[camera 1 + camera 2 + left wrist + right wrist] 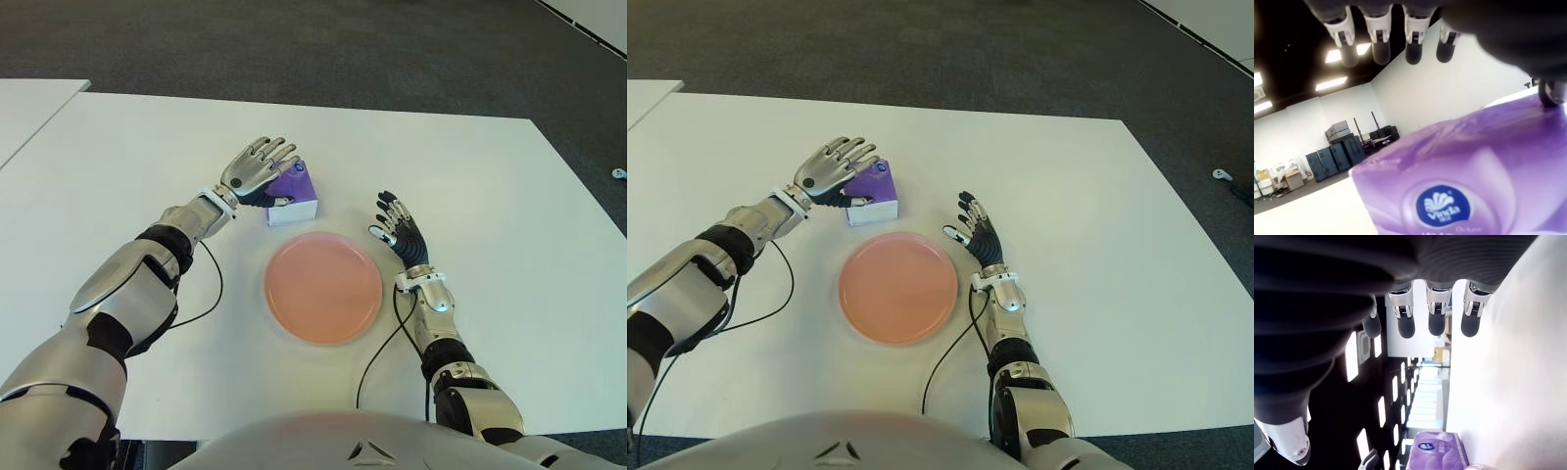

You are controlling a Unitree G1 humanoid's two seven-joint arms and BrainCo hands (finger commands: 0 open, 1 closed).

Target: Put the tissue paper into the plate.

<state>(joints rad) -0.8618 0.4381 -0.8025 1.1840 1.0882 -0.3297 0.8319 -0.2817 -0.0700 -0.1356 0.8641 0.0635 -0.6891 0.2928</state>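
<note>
Left eye view: purple tissue pack (293, 192) on the white table (509, 196), just beyond the far rim of the pink plate (323, 287), not yet in it. Left hand (257, 171) draped over the pack's left top edge, fingers extended, thumb tucked against the near side; touching perhaps, but no closed grasp visible. Risk, as a judgement: soft wrapper, loose contact, so a squeeze from here likely to nudge the pack away across the table or let it slide out on the lift. Forearm reaching in from the left, wrist bent slightly down.

Right eye view: same layout. Right hand (977, 235) showing just right of the plate, palm up and fingers spread, empty; held above the table, not resting on it. Possible trouble: close enough to the plate's rim to be bumped if the pack comes across wide.

Left wrist view: pack's purple face (1464, 186) filling the lower part, branded oval plainly legible; four fingertips (1380, 46) hanging straight above it, apart from the wrapper, uncurled. Confirms released, not grasping.

Right wrist view: fingers (1437, 318) straight and relaxed, nothing between them; pack (1437, 453) seen farther off on the table.
</note>
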